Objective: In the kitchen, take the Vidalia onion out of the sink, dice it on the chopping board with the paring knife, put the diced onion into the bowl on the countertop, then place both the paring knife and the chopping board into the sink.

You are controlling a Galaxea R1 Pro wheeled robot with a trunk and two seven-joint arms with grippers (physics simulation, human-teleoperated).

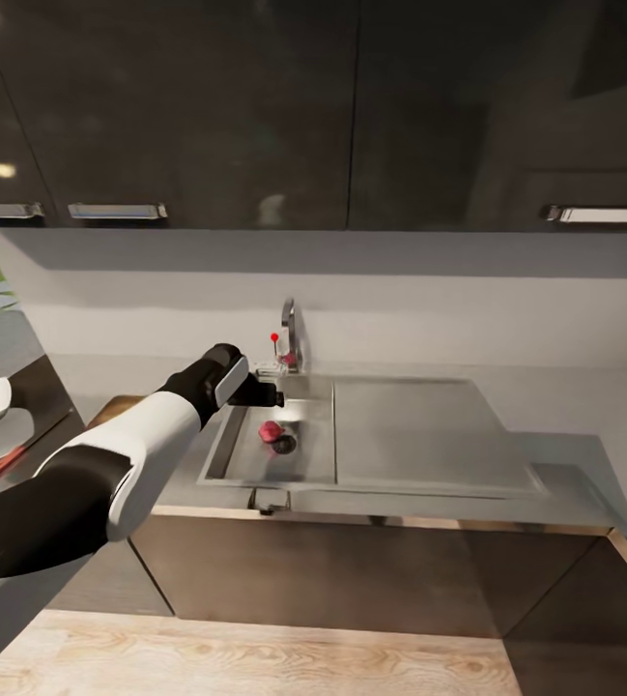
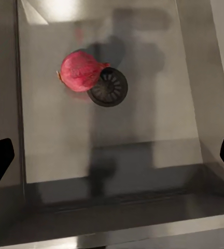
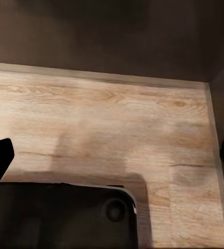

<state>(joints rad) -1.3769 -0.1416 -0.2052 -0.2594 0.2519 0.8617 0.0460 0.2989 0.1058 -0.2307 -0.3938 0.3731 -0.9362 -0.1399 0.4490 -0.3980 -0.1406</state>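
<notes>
Jaws of left gripper (image 2: 112,155) apart above grey steel sink (image 2: 39,155), round pink-red onion (image 2: 81,71) ahead beside drain, poised for pickup.

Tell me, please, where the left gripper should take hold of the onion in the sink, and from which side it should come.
Probably from above, gripping the onion across its round middle. It lies on its side on the flat floor of the sink, touching the drain, pointed tip toward it. The left gripper hangs open above, so its fingers can likely close on the belly.

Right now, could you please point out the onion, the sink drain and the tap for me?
onion (image 2: 81,71), left wrist view, middle of its red skin.
sink drain (image 2: 111,88), left wrist view, dark grate.
tap (image 1: 289,329), head view, chrome spout.
</notes>
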